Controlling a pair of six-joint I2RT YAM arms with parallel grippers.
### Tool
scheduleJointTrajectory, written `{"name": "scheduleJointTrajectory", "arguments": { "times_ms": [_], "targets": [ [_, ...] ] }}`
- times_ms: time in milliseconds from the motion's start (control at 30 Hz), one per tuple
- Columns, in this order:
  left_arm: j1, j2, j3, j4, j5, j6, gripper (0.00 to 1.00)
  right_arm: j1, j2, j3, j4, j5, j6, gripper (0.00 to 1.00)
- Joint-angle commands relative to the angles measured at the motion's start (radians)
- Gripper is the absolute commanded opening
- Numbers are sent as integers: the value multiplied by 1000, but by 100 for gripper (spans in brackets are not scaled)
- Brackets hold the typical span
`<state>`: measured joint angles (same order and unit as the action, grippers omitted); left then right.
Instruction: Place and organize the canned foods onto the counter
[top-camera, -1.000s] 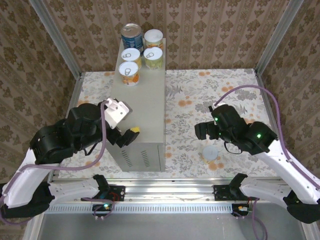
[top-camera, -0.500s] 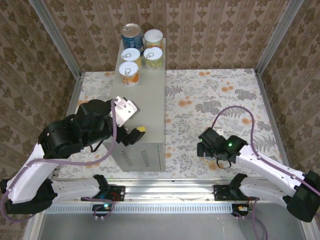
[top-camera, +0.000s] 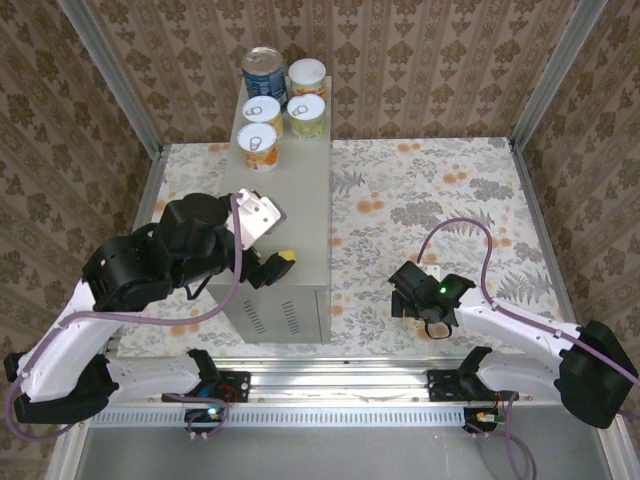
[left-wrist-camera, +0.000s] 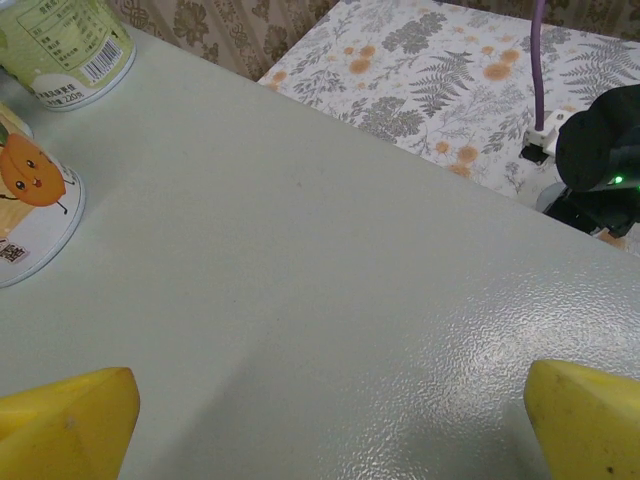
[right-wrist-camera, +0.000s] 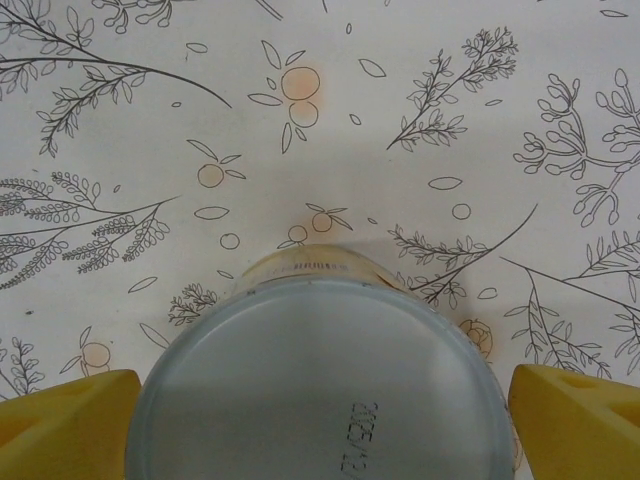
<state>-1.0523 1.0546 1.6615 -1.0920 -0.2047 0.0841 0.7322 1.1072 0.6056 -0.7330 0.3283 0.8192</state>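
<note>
The right gripper (right-wrist-camera: 320, 425) hangs low over the floral-patterned floor (right-wrist-camera: 150, 120), close to its near edge and to the right of the counter. Its yellow fingertips (right-wrist-camera: 70, 420) are spread to either side of a short cylindrical metal tin with a pale grey lid (right-wrist-camera: 315, 370). The jaws stand wide and, as I judge it, have not clamped, since a gap shows on one side. The left gripper (left-wrist-camera: 325, 425) is spread wide and empty above the near end of the tall plain light-grey metal counter (top-camera: 300, 200). Five tins stand grouped at the far end of its top: a taller blue-labelled tin with a silver top (top-camera: 263, 68) at the far left corner, and four shorter pale-lidded tins (top-camera: 306, 110) around it. Five of six appear placed; the floor tin needs lifting and setting beside them.
</note>
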Motion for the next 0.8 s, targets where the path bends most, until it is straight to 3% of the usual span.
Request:
{"name": "scheduleJointTrajectory", "arguments": {
  "times_ms": [0,233,433,600,767],
  "targets": [
    [0,2,33,0,14,23,100,3,7,-6,27,4,20,92],
    [0,10,41,0,14,20,100,4,-61,59,-32,15,-28,74],
    [-1,18,47,-1,20,18,100,-5,-152,165,-77,-7,-108,72],
    [-2,15,64,-8,28,15,100,-15,-256,300,25,-171,-246,71],
    [-2,7,56,-5,54,2,100,-27,-224,530,36,-359,-342,71]
  ]
}}
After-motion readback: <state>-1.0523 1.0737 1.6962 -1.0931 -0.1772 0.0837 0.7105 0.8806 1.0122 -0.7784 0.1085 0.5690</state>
